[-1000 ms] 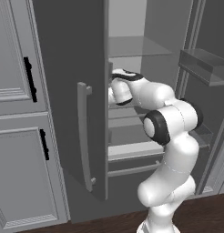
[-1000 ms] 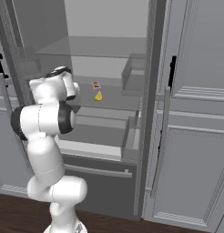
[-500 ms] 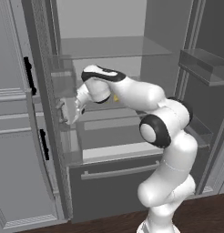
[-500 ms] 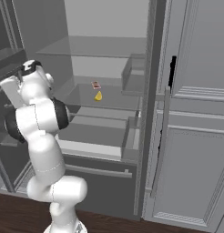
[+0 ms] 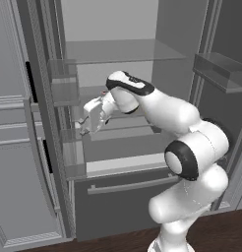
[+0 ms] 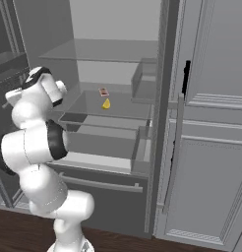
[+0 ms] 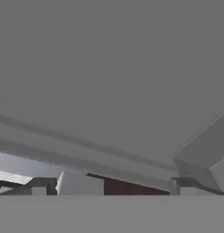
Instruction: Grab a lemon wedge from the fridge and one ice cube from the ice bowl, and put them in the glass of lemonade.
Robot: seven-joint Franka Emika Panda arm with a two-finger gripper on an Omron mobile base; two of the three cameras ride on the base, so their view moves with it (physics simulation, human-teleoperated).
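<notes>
Yellow lemon wedge (image 6: 106, 104) is sitting mid-frame on the fridge (image 6: 157, 74) shelf; claw (image 5: 88, 119), spread unreadable, is needing slow centred approach.

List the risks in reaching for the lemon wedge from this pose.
1. The gripper sits by the left door's shelves, to one side of the lemon wedge; swinging across could clip them.
2. The flat red-orange strip lies just behind the wedge and could get knocked or grabbed instead.
</notes>
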